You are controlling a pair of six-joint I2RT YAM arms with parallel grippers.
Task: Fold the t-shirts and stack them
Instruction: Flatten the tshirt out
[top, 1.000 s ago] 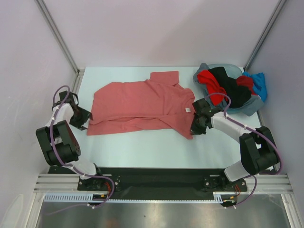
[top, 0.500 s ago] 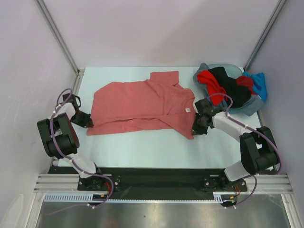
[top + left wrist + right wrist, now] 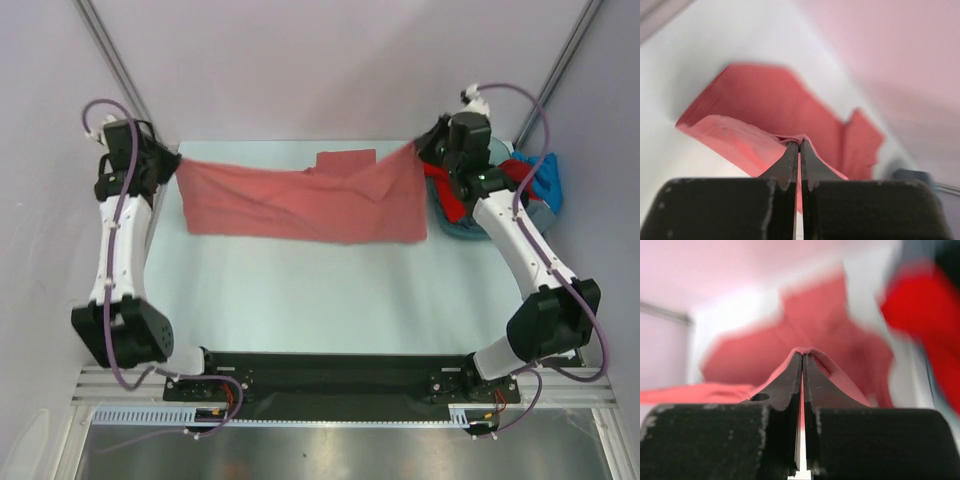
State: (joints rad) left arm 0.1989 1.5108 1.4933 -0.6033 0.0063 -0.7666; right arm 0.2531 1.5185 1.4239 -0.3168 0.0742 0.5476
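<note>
Salmon-red t-shirt (image 3: 300, 205): lifted and stretched across the far half of the table (image 3: 320, 290), held at each end by one gripper. The upper edge runs nearly straight from left to right with a slight sag in the middle. The cloth hangs below it in loose folds. One sleeve (image 3: 345, 160) shows beyond the upper edge, toward the back wall. Cannot tell from the top view whether the lower hem touches the table.

Left gripper (image 3: 172, 163): raised at the far left of the table, jaws pressed together on the shirt's left end. In the left wrist view the fingertips (image 3: 789, 157) meet with a thin fold of salmon cloth pinched between them. The rest of the shirt falls away beyond, blurred.

Right gripper (image 3: 425, 150): raised at the far right, jaws likewise closed on the shirt's right end. The right wrist view shows a ridge of cloth nipped at the tips.

Grey-blue basin (image 3: 452, 228): far right corner, just beside the shirt's right end, partly under the right arm. A bright red t-shirt (image 3: 443, 190) lies in it, and a blue t-shirt (image 3: 545, 178) sits at its right side. The arm hides the other contents.
</note>
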